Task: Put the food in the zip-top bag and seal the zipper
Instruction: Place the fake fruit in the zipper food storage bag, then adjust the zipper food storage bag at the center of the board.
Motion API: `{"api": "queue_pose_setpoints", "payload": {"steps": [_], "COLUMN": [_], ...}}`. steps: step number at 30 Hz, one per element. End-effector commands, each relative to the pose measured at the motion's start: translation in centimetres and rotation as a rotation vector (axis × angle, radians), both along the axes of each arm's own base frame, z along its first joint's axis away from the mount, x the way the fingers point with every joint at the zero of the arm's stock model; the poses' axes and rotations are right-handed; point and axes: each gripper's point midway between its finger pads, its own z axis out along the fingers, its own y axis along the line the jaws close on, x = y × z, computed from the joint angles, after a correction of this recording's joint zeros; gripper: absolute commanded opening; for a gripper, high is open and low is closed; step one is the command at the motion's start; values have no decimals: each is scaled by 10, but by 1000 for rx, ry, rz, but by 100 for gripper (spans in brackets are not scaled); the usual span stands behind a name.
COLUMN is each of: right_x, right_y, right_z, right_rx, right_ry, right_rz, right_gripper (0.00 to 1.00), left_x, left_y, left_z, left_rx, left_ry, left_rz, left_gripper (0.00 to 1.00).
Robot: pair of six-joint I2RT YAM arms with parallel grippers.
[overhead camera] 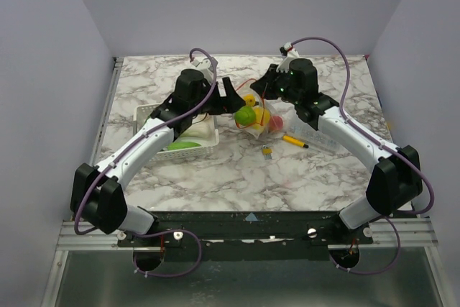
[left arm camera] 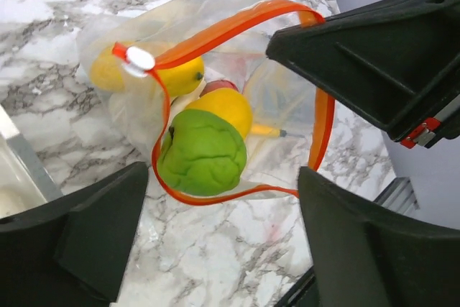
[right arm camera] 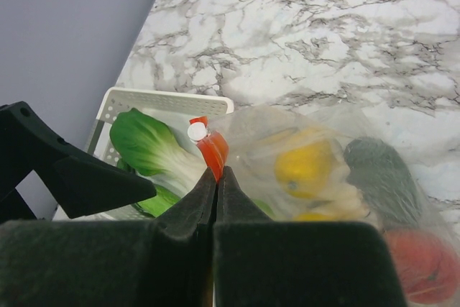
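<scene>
Here we see the left gripper point(left arm camera: 219, 246) hanging over the mouth of the bag point(left arm camera: 136, 116), its two fingers point(left arm camera: 79, 249) spread wide apart with nothing between them. The right gripper point(right arm camera: 216, 181) has its jaws pressed together, pinching the orange-red zipper strip point(right arm camera: 213, 150) well away from the small white slider point(right arm camera: 196, 131). That pinch holds one side of the mouth up, so from the left wrist the strip runs as an open loop. The bag lies near the middle of the marble table point(overhead camera: 215, 174), just right of the white basket point(overhead camera: 152, 113).

Within the loop sits a green fruit point(left arm camera: 203, 152), right at the mouth and touching a yellow fruit point(left arm camera: 227, 109) behind it. A second yellow piece point(left arm camera: 176, 77) lies deeper in, under the clear plastic. From the right wrist we also make out a dark piece point(right arm camera: 381, 177) and a red one point(right arm camera: 424, 264) inside the bag, both blurred.

A leafy green vegetable point(right arm camera: 151, 145) lies in the basket, outside the bag. A yellow marker point(overhead camera: 295, 141) lies on the table just right of the bag
</scene>
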Motion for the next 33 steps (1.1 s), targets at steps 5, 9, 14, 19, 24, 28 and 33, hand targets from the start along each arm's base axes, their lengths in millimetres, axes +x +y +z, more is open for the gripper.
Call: {"api": "queue_pose_setpoints", "payload": {"steps": [5,9,14,19,24,28,33], "right_x": [0,0,0,0,0,0,3], "right_y": [1,3,4,5,7,8,8], "right_z": [27,26,26,25,24,26,31], "right_rx": [27,25,25,23,22,23,24], "right_ry": [-75,-73,-68,-63,-54,-56,-62], "right_rz": [4,12,17,25,33,37,28], "right_gripper": [1,1,1,1,0,1,1], "left_x": [0,11,29,46,56,61,60], "left_y": [31,7,-9,-10,-6,-11,-11], "left_z": [-29,-21,-20,-34,-39,-42,-52], "left_rx": [-77,-127,-156,-125,-87,-74,-20], "left_ry": [157,98,95,125,128,149,186], "left_rz": [95,-27,-45,7,48,36,35], "left_gripper": [37,50,56,47,41,34,20]}}
